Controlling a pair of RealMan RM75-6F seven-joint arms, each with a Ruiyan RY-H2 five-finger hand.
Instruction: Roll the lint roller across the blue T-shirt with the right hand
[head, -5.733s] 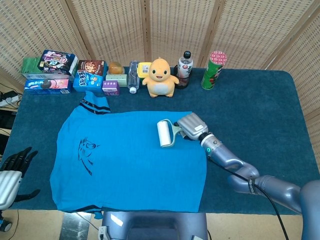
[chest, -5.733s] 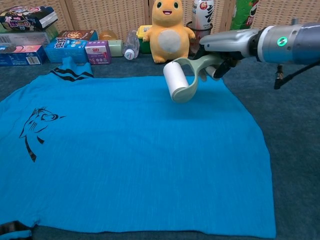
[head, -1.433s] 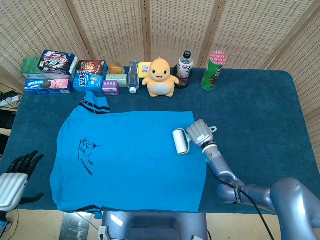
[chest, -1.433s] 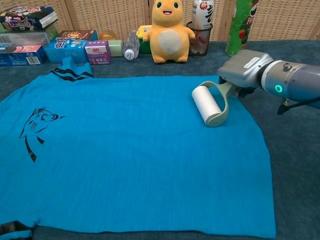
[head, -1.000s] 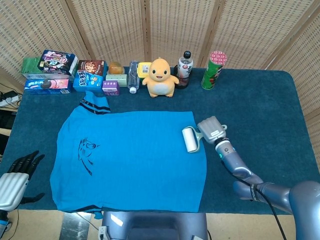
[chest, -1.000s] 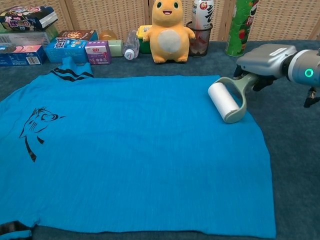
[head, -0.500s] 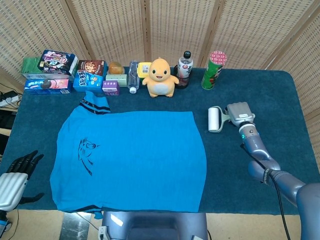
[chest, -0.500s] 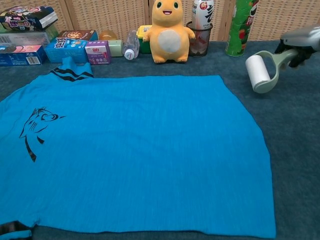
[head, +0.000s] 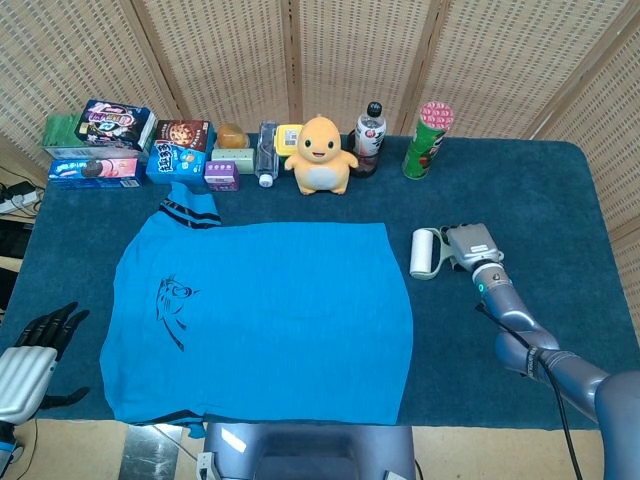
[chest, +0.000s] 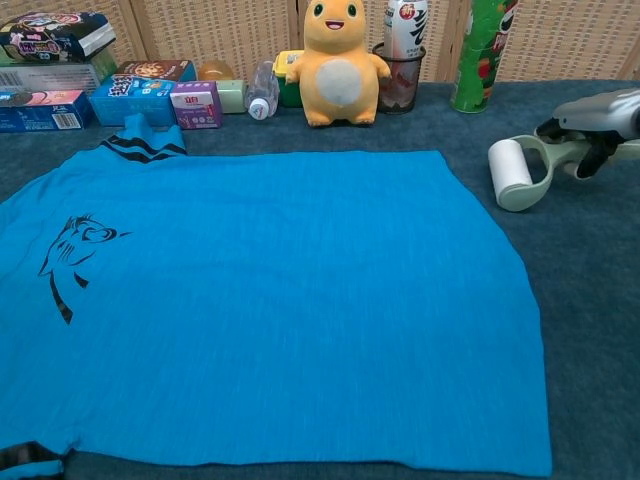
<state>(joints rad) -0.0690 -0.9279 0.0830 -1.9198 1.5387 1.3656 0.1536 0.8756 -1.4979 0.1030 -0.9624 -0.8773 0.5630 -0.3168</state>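
The blue T-shirt (head: 260, 310) (chest: 270, 300) lies flat on the dark blue table, with a black print near its left side. The lint roller (head: 422, 252) (chest: 510, 168), a white roll in a pale green frame, is on or just above the cloth right of the shirt's right edge, clear of the shirt. My right hand (head: 470, 243) (chest: 598, 122) grips its handle from the right. My left hand (head: 35, 345) hangs above the table's left front corner, fingers apart, holding nothing; the chest view does not show it.
Along the back edge stand snack boxes (head: 120, 145), a small purple box (chest: 196, 103), a yellow plush toy (head: 322, 155) (chest: 340, 62), a drink bottle (head: 369, 135) and a green can (head: 426, 140) (chest: 478, 55). Bare table cloth (head: 540, 200) lies behind the right hand.
The right hand carried the roller rightward off the shirt over the last second. In the last half second it sank and drifted slightly back toward the shirt's edge. Left hand unmoved.
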